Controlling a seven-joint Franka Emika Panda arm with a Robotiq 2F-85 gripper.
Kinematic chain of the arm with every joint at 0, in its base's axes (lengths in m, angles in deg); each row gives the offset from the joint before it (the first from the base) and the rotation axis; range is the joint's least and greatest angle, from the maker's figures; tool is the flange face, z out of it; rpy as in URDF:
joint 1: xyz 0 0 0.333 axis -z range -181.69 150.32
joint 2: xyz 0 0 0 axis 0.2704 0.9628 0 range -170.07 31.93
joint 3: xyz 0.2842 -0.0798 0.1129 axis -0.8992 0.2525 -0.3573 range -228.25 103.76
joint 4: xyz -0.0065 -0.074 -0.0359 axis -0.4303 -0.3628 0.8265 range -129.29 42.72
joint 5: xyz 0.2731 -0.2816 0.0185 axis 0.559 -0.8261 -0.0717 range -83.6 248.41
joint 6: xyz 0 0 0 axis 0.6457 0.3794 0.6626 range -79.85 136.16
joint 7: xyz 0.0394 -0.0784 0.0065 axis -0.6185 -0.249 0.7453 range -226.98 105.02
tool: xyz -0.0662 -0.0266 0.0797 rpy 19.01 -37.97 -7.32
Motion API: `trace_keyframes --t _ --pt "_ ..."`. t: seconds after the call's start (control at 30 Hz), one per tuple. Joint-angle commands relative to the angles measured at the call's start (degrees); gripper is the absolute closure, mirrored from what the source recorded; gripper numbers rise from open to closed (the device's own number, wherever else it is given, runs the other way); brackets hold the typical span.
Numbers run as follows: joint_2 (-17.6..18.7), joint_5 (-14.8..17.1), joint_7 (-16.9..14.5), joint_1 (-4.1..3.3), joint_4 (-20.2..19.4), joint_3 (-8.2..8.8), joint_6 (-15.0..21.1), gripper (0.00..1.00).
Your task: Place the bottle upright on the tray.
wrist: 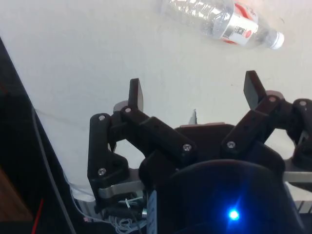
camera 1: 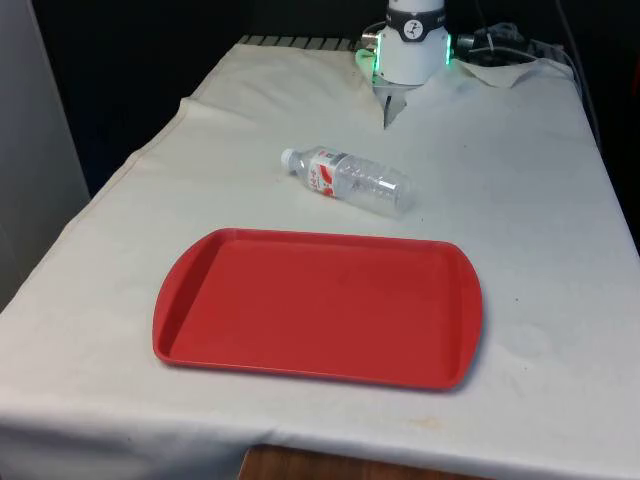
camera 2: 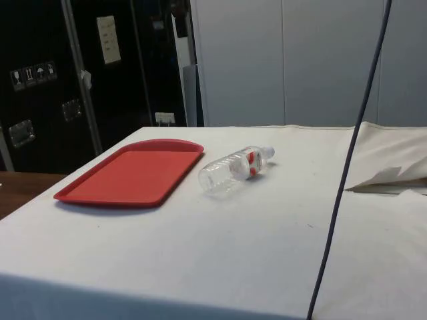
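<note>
Across most of the front view lies the white cloth-covered table (camera 1: 520,200), its cloth creased toward the upper edge of the frame. Next in size, a flat rectangular red plastic tray (camera 1: 318,305) with rounded corners and a raised rim occupies the lower centre of the front view and sits at middle left in the side view (camera 2: 133,173); nothing rests on it. Just above the tray in the front view, apart from its rim, a clear ribbed plastic bottle (camera 1: 350,180) with a red-and-white label and a white cap lies on its side on the cloth, cap toward the front view's left; in the side view it lies at frame centre (camera 2: 235,170), just right of the tray, cap pointing right. Smallest, the black two-finger gripper (wrist: 193,95) hangs over bare cloth, fingers (wrist: 136,94) spread wide and grasping nothing, the bottle (wrist: 219,20) well apart from them near the frame's upper right.
</note>
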Motion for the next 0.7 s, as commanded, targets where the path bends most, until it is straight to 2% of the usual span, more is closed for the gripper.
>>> trace_keyframes --t 0.0,0.03,0.07,0.67 --pt "0.1 0.1 0.9 -0.11 -0.3 -0.06 0.7 0.0" --pt "0.1 0.0 0.3 0.0 -0.1 0.0 0.1 0.0" --pt "0.2 0.1 1.2 -0.11 -0.5 -0.11 0.8 0.0" --pt "0.5 -0.1 6.8 -0.17 -0.9 -0.63 0.3 0.0"
